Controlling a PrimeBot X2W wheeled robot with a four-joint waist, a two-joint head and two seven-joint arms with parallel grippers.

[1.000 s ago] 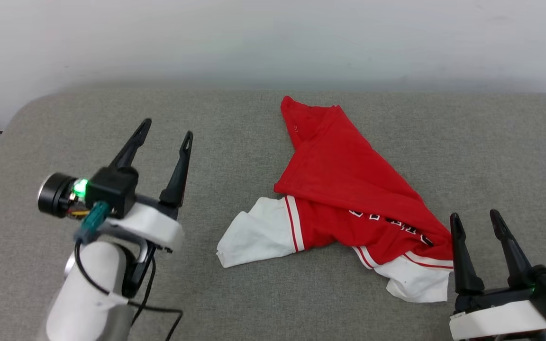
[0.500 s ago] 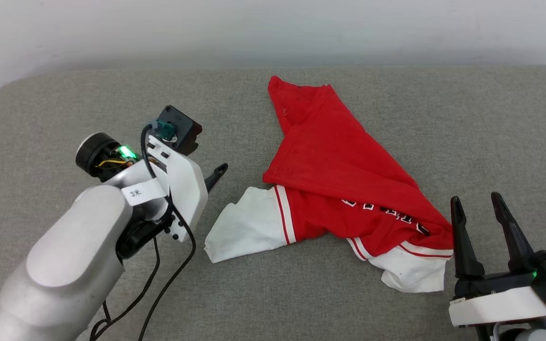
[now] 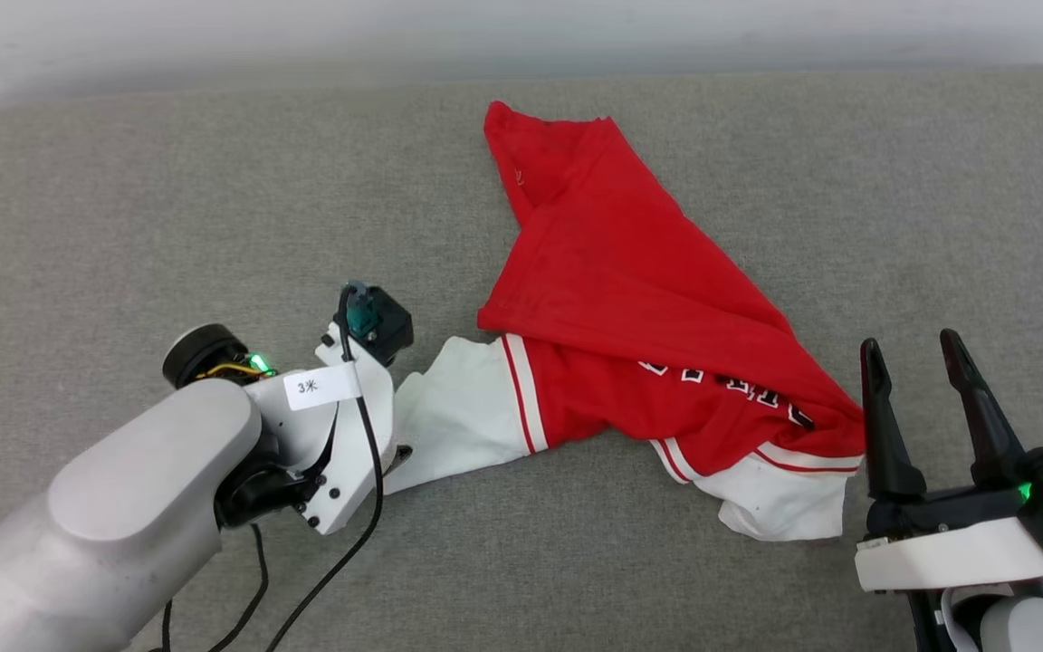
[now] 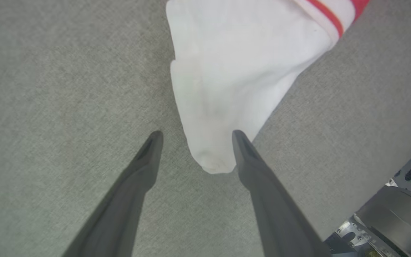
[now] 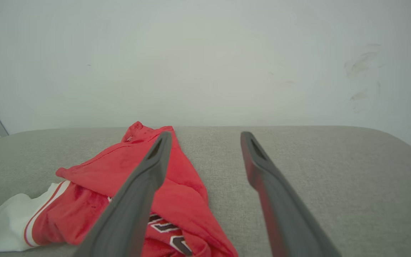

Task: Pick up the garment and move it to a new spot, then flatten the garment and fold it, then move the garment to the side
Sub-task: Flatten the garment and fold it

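Garment (image 3: 630, 290) crumpled, lettering (image 3: 739, 388) half hidden

The garment (image 3: 630, 299) lies folded, hiding most of its lettering (image 3: 741, 385).

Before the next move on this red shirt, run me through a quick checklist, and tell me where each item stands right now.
1. Left gripper open: ok.
2. White sleeve tip between its jaws: ok, seen in the left wrist view.
3. Jaws low enough to pinch cloth: cannot tell.
4. Right gripper open: ok.
5. Right gripper lined up on the garment: not ok, bare grey surface between its jaws.
6. Garment flat: not ok, folded over itself.
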